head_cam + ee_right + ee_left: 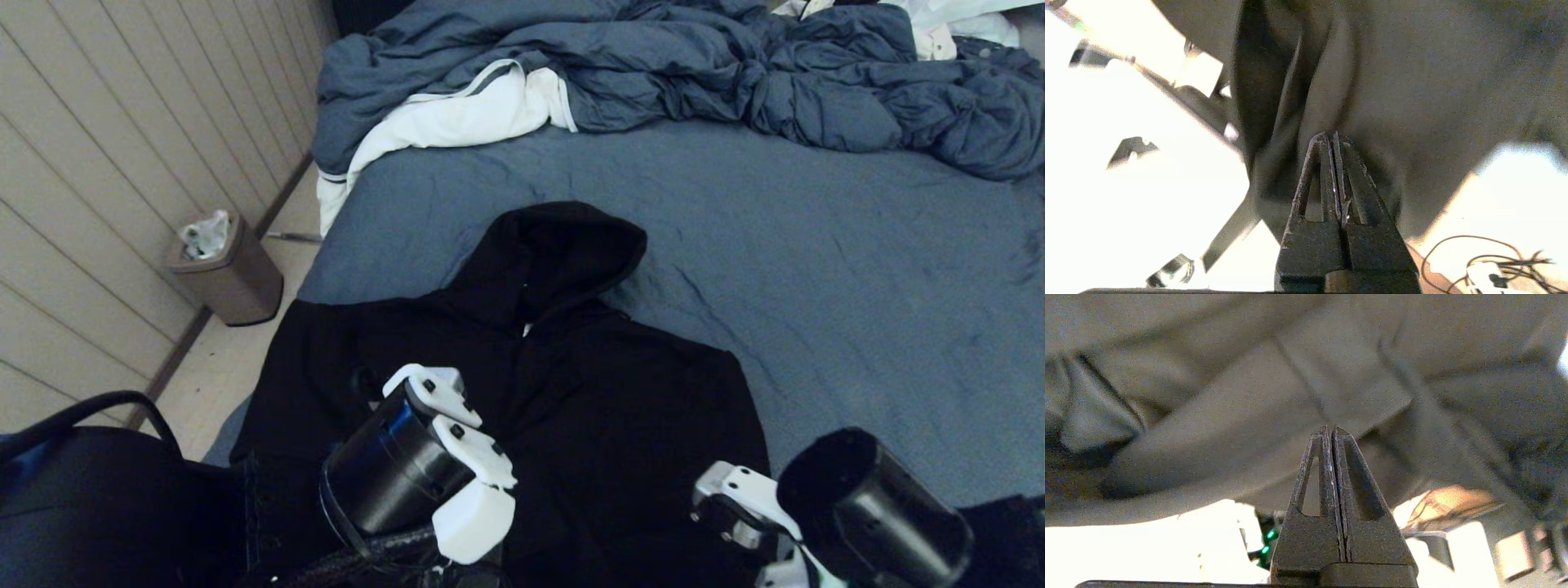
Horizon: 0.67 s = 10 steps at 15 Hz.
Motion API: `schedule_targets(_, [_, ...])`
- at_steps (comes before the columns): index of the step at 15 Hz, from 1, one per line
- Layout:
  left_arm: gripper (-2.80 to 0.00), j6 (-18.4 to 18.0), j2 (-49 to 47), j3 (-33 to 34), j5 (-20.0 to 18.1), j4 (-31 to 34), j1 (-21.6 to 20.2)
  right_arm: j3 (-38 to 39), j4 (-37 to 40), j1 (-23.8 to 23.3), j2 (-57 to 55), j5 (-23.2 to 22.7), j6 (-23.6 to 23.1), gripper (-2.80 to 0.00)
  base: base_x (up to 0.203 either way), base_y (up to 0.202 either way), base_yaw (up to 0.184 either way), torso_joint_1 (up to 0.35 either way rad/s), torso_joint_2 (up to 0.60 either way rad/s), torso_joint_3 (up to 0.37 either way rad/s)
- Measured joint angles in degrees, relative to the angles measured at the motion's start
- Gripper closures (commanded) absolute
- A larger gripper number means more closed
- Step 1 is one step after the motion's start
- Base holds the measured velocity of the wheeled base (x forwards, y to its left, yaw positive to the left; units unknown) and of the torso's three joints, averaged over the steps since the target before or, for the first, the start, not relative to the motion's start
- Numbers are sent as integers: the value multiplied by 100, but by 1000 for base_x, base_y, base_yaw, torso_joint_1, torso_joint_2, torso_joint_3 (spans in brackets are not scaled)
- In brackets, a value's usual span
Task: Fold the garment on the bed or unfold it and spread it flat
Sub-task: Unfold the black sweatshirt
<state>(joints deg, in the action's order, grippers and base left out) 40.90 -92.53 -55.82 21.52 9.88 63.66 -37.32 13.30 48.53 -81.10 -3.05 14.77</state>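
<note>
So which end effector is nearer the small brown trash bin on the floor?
Left. The left end effector sits over the black hoodie's bin-side half; the right end effector is at the far hem corner from the trash bin.

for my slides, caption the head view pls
Black hoodie spread on the blue-grey bed, both arms low above its hem.

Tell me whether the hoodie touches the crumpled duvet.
Apart. The head view shows bare bed sheet between the hoodie hood and the duvet.

The black hoodie (571, 384) lies spread flat, hood away from the robot, on the blue-grey bed (816, 245).
</note>
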Motion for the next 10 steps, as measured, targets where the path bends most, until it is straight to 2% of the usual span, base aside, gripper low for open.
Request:
schedule_targets(3, [0,-11,-28,-233,-10,7,-91,326,28,213,703,29,141,0,0,0,0,0,0,0])
schedule_targets(5, [0,-9,-151,-354,-20,-10,-96,100,31,178,992,76,137,0,0,0,0,0,0,0])
schedule_targets(7, [0,-11,-372,-551,-132,-18,-117,-232,10,-87,954,115,49,0,0,0,0,0,0,0])
schedule_targets(10, [0,-13,-921,-1006,-388,-4,-286,-773,-27,-444,334,127,-127,0,0,0,0,0,0,0])
